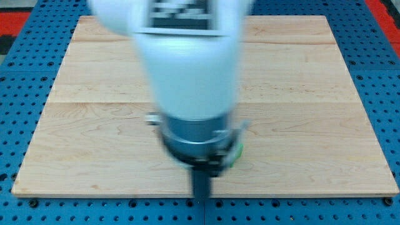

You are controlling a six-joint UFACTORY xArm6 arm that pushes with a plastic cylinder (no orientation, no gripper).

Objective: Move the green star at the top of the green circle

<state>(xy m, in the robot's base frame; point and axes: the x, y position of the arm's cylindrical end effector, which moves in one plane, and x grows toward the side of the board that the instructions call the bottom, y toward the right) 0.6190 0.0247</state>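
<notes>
Camera view. The arm (pixel 187 75) fills the centre of the pale wooden worktop (pixel 312 94). The dark rod descends to my tip (pixel 200 197), close to the worktop's bottom edge; the rod ends plainly, with no fingers to spread or press. A sliver of green (pixel 238 152), up and right of my tip, shows beside the arm's collar; its shape cannot be made out. The green circle is hidden.
</notes>
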